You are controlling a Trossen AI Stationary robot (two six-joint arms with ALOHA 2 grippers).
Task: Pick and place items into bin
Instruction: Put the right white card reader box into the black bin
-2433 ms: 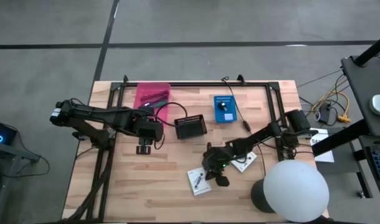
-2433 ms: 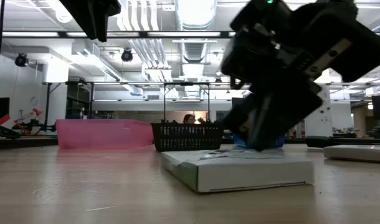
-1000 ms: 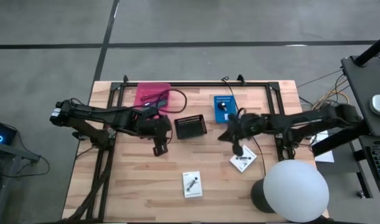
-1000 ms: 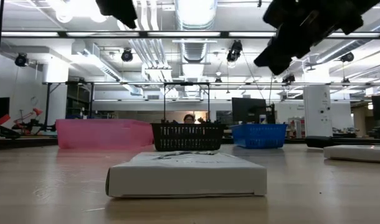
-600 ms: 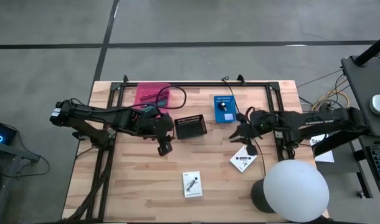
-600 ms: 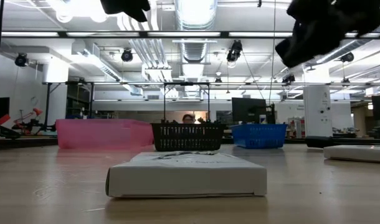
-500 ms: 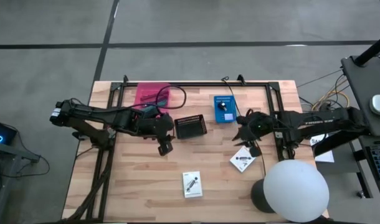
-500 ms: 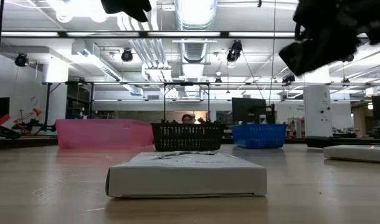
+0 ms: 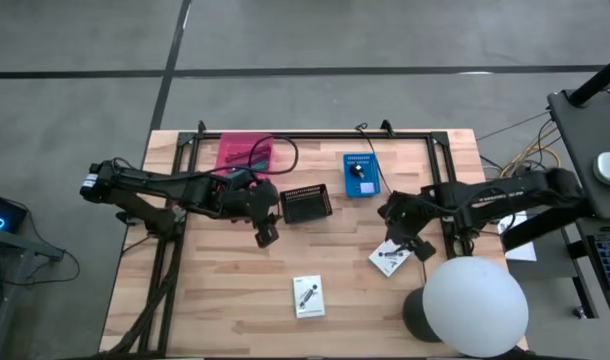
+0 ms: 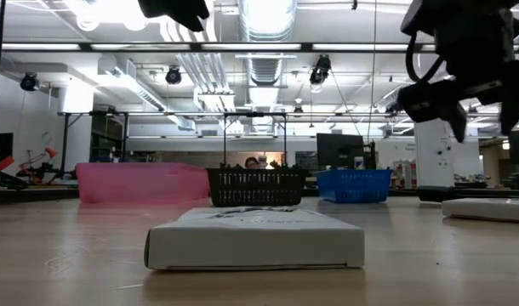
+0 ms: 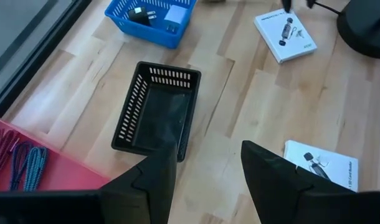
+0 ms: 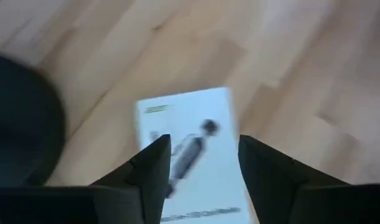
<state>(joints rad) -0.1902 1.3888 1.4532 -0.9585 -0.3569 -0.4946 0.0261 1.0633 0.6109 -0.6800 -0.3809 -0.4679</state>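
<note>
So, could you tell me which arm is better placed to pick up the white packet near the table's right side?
The right: its gripper hovers open directly above that packet, while the left gripper waits beside the black basket.

**Robot body: two dark arms**

Both arms matte black, jointed, blocky links. Left arm (image 9: 175, 190) carries a black cable looping off its wrist. Fingers (image 11: 154, 180) dark, flat, wedge-shaped with angular edges; right fingers (image 12: 154, 171) alike.

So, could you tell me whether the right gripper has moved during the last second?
Yes: the right gripper swung away from the blue bin towards the white packet.
</note>
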